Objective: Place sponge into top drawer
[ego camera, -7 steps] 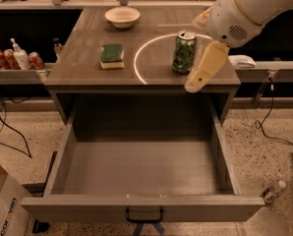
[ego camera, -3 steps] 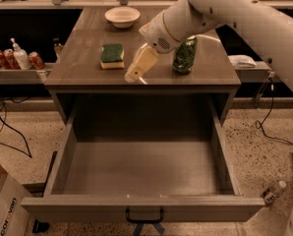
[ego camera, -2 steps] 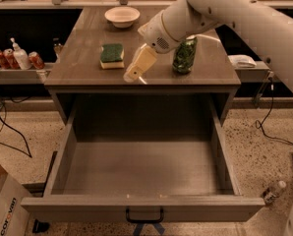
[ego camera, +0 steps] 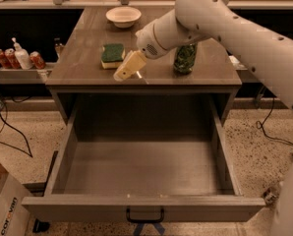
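Note:
The sponge (ego camera: 112, 55), dark green on top with a pale yellow base, lies on the left part of the table top (ego camera: 87, 58). My gripper (ego camera: 124, 71) hangs just above the table top, to the right of and slightly in front of the sponge, apart from it and holding nothing. The top drawer (ego camera: 144, 173) is pulled wide open below the table top. It is a shallow grey box with nothing inside and a small dark handle (ego camera: 145, 215) on its front panel.
A green drink can (ego camera: 185, 58) stands on the table top right of my gripper. A white bowl (ego camera: 123, 16) sits at the back. Bottles and cans (ego camera: 17, 58) stand on a shelf at the left. A cardboard box (ego camera: 4, 208) is at the lower left.
My arm has swung left across the table top, from beside the green can to a spot close to the sponge. The sponge, can and drawer have not moved.

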You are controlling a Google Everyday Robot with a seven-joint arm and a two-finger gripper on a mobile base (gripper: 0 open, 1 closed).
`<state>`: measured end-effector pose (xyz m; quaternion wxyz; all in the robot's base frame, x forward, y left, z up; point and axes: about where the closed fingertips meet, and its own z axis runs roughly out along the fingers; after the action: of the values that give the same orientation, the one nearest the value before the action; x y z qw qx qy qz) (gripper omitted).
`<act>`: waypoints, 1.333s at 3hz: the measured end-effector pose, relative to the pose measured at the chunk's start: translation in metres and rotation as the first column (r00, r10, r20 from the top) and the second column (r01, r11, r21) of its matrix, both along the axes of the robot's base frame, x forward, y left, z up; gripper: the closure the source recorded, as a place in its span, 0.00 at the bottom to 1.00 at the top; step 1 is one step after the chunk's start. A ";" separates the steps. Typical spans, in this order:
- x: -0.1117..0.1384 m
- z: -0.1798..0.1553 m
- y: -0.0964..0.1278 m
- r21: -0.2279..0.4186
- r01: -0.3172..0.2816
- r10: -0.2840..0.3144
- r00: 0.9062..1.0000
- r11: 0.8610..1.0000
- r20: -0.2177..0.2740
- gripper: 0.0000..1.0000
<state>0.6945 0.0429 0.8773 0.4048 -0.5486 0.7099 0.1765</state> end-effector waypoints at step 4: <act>0.071 -0.030 0.058 0.204 0.037 -0.035 0.999 0.978 -0.013 0.01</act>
<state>0.7659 0.1008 0.8472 0.4590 -0.4903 0.6996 0.2438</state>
